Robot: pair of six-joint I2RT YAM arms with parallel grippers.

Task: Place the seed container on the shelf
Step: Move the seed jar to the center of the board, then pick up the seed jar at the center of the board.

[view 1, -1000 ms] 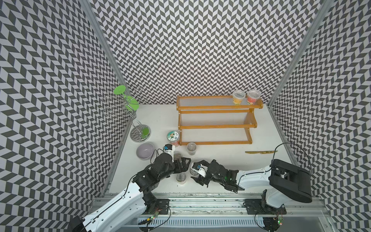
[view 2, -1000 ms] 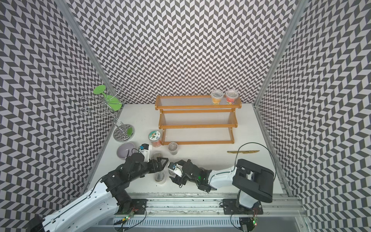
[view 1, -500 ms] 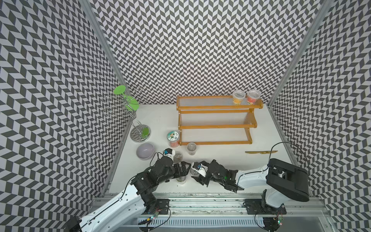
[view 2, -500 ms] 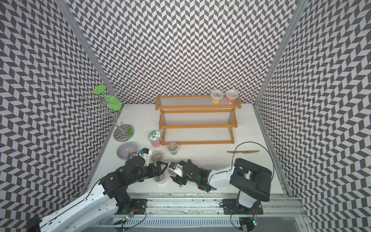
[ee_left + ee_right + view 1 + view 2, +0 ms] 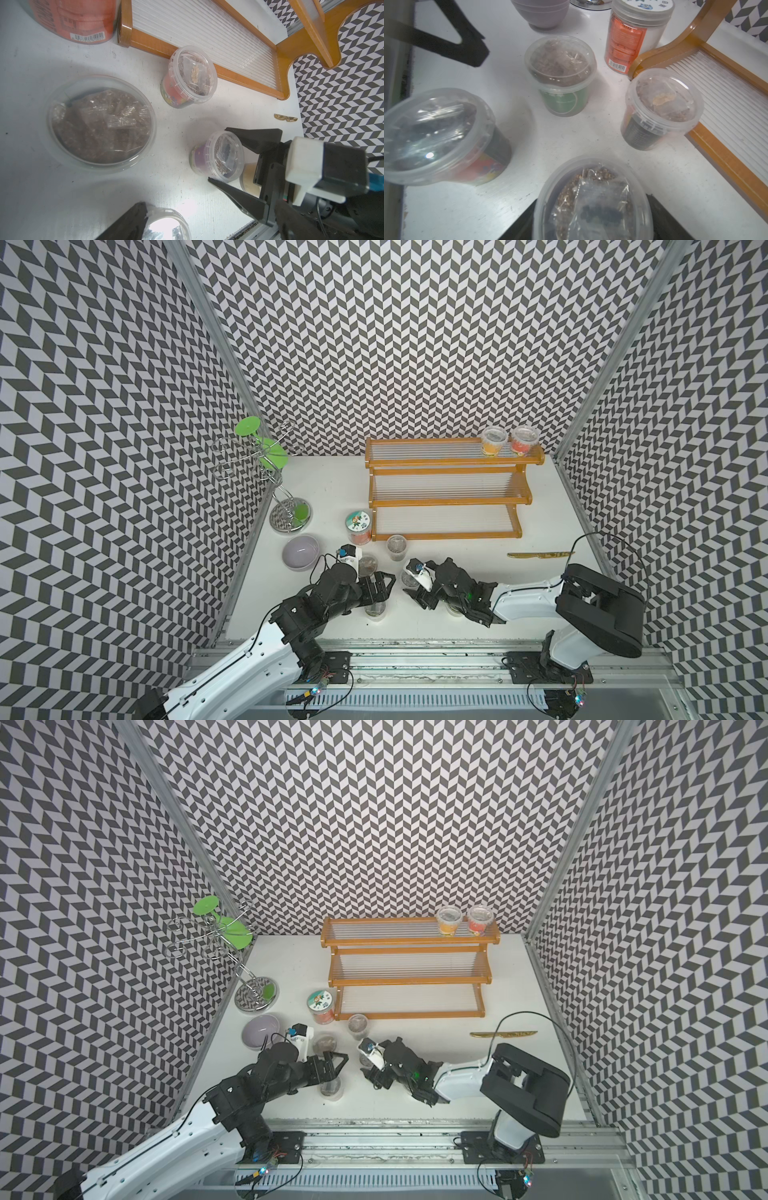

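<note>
Since the seed container (image 5: 591,197), a round clear plastic tub with a snap lid and bagged seeds inside, sits pinched in the right gripper (image 5: 218,154), we judge it light, thin-walled and slick, best held below the rim, with the wooden ribbed shelf (image 5: 660,52) close ahead.

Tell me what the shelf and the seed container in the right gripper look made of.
Shelf: frame looks like varnished wood, orange-brown and glossy; tiers look like clear ribbed plastic. Seed container in the right gripper: thin translucent plastic, probably flexible, since seeds show through the glossy lid and its rim looks squeezed oval.
</note>
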